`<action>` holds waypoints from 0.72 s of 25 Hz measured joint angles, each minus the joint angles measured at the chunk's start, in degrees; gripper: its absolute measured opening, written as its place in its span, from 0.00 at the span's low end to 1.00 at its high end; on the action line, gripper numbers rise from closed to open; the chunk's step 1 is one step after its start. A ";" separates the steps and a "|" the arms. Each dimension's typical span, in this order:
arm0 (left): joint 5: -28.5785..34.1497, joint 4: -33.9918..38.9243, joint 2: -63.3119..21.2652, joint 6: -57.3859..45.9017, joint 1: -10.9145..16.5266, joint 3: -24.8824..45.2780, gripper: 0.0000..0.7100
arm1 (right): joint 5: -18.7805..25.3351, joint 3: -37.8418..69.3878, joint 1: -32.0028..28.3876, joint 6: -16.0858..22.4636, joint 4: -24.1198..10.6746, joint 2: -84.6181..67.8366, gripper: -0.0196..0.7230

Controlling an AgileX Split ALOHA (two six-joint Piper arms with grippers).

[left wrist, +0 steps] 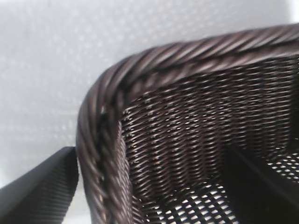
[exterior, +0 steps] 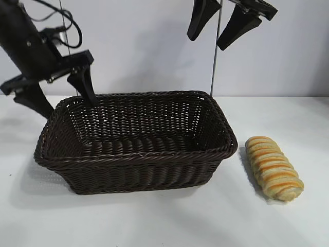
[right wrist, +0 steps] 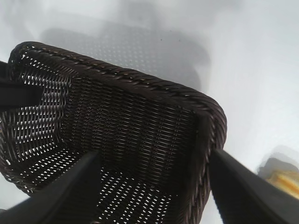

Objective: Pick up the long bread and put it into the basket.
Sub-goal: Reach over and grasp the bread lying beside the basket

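Bread (exterior: 274, 168) on desk (exterior: 164, 221) just right of basket (exterior: 136, 177), untouched. Right claw (exterior: 220, 23) spread, high above the far rim; left claw (exterior: 59, 87) spread, straddling basket corner, risks snagging the rim

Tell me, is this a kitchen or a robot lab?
Probably a robot test bench, not a kitchen: two robot arms hang over a bare white table with only a wicker basket and a long bread.

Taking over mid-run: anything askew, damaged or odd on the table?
One oddity: the left gripper straddles the basket rim at its back-left corner, open. The long bread lies intact right of the basket; the right gripper hangs open above.
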 joint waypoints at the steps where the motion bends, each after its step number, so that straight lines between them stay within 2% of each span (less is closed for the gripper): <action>1: 0.64 -0.36 -0.58 0.00 0.00 -0.73 0.85 | 0.00 0.00 0.00 0.00 0.00 0.00 0.68; 9: 2.87 -5.77 -1.92 -0.04 0.00 -1.40 0.85 | 0.00 0.00 0.00 0.00 0.00 0.00 0.68; 18: 2.35 -6.45 -1.92 -0.04 0.00 -1.40 0.85 | 0.00 0.00 0.00 0.00 0.00 0.00 0.68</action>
